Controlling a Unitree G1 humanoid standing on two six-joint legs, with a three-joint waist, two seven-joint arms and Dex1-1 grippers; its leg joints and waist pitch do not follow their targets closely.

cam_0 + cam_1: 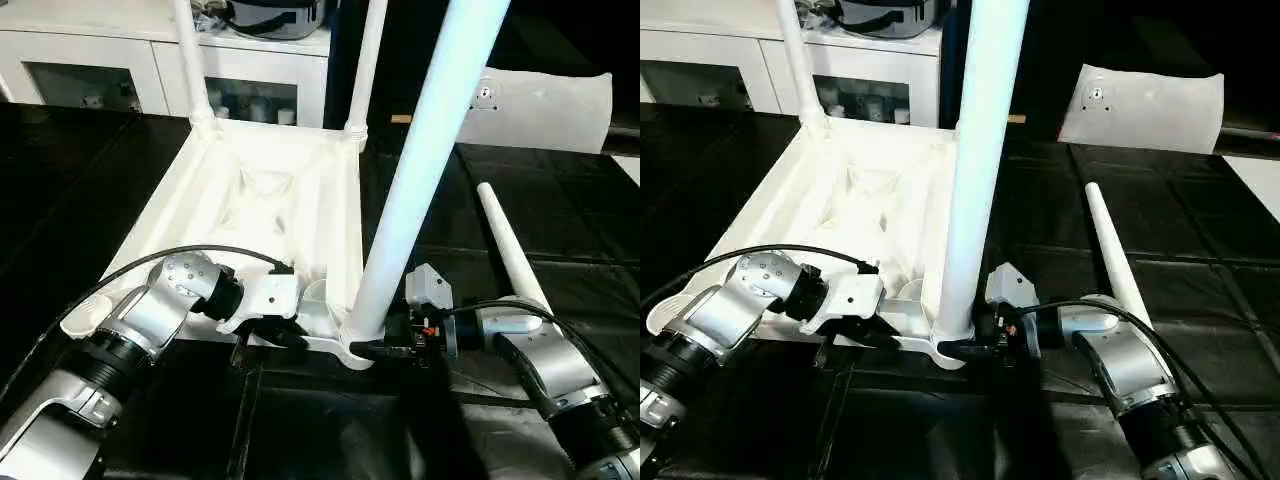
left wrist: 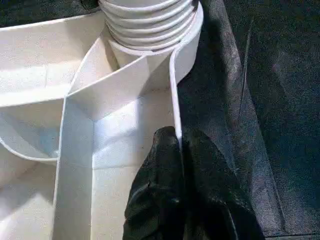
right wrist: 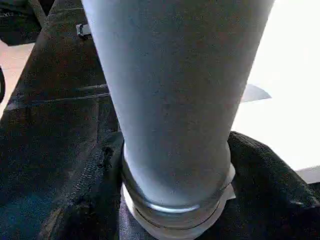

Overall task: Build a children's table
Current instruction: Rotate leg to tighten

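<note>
The white tabletop (image 1: pixel 250 200) lies upside down on the black mat, ribbed underside up. Two white legs (image 1: pixel 190 60) (image 1: pixel 368 60) stand in its far corner sockets. A third leg (image 1: pixel 430 150) stands upright in the near right socket, and its threaded foot (image 2: pixel 150 25) appears in the left wrist view. My right gripper (image 1: pixel 385 348) is at the base of this leg (image 3: pixel 175 100), on its right side. My left gripper (image 1: pixel 270 335) is shut on the tabletop's thin near rim, its black fingers (image 2: pixel 165 190) pinching the wall. One more leg (image 1: pixel 510 250) lies loose on the mat to the right.
A flat white bag (image 1: pixel 545 110) lies at the back right. White cabinets (image 1: pixel 100 60) line the back left. A black cable (image 1: pixel 200 252) arcs over my left forearm. Black mat surrounds the tabletop.
</note>
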